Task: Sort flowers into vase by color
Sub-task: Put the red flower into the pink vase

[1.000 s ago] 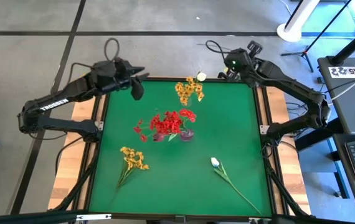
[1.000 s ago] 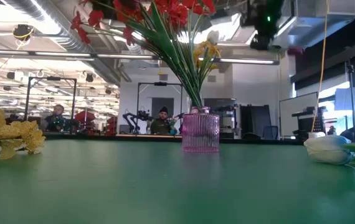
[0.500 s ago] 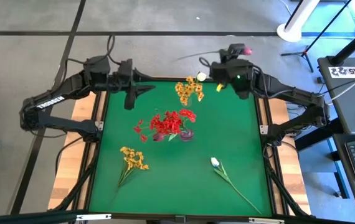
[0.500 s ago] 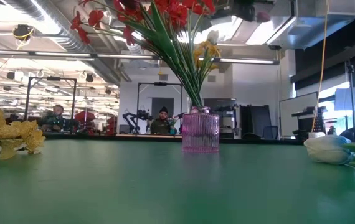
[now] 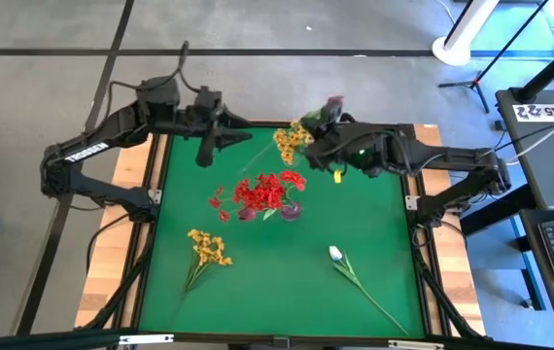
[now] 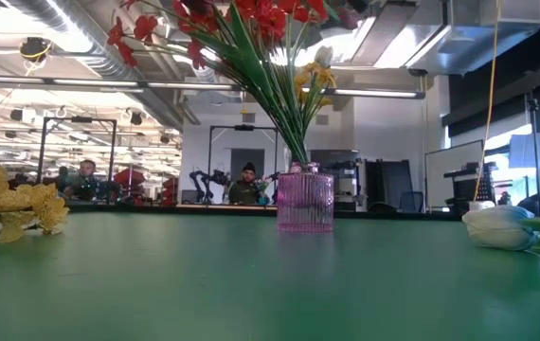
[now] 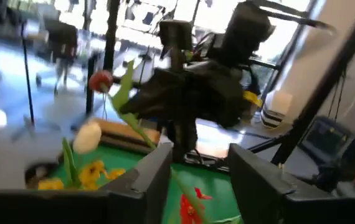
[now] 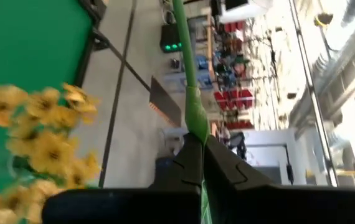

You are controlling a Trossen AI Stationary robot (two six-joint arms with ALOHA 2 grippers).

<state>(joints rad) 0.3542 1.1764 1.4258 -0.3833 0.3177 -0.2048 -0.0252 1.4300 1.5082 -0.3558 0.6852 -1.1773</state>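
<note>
My right claw [image 5: 318, 124] is over the far edge of the green counter [image 5: 374, 243], right of the middle, reaching leftward. Its fingers [image 8: 218, 165] are pressed together on the green stem [image 8: 189, 81] of a dark red tulip [image 5: 334, 100]. The bud sits just beyond the counter's far edge, and the rest of the stem slants down-left past the claw toward the middle of the counter.

My left claw [image 5: 207, 148] hangs over the far left part of the counter, pointing rightward. Its two dark fingers [image 7: 149, 174] stand parted with nothing between them. From its wrist I can see my right arm [image 7: 196, 93] across the way, with the dark red bud to one side of it.

The pink ribbed vase [image 6: 305, 199] stands near the centre of the counter and holds the red flowers [image 5: 262, 192], their green stems fanning upward out of its mouth. A second bunch of yellow-orange flowers [image 5: 294, 139] stands upright at the far side, just left of my right claw, with a white bud [image 7: 86, 137] beside it. I cannot tell what holds that bunch up.

Another yellow-orange bunch [image 5: 207, 248] lies flat on the near left of the counter. A white tulip [image 5: 336, 255] lies on the near right, its stem running toward the near right corner. Both are well apart from the vase.
</note>
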